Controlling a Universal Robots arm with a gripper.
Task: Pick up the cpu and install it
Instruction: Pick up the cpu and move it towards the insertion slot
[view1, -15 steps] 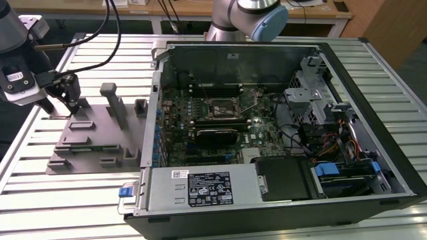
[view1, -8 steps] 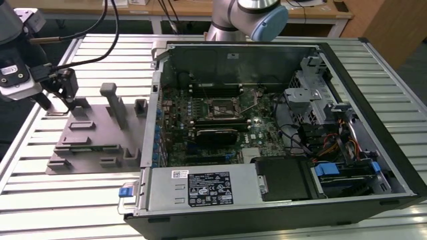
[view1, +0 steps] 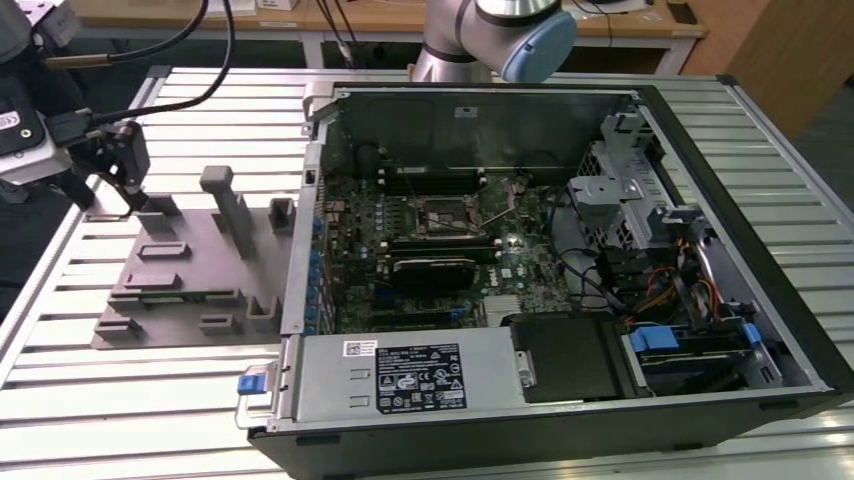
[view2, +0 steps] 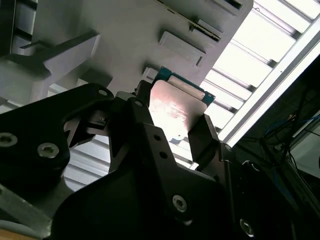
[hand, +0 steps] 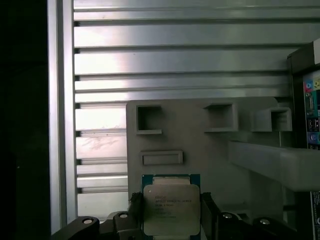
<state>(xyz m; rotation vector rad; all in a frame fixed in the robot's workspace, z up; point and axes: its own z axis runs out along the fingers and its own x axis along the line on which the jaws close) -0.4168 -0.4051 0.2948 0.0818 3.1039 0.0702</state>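
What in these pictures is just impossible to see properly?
- First wrist view: the chip is cut off by the picture's edge.
- Second wrist view: the black body of the gripper covers part of the chip.
- Exterior view: what lies under the gripper on the grey tray is too small to tell.
- Exterior view: whether the socket on the computer's board is empty is too small to tell.

Faint print lines on the cpu (hand: 171, 210) lid and stickers on the power supply (view1: 400, 378) carry lettering, none of it legible from here.
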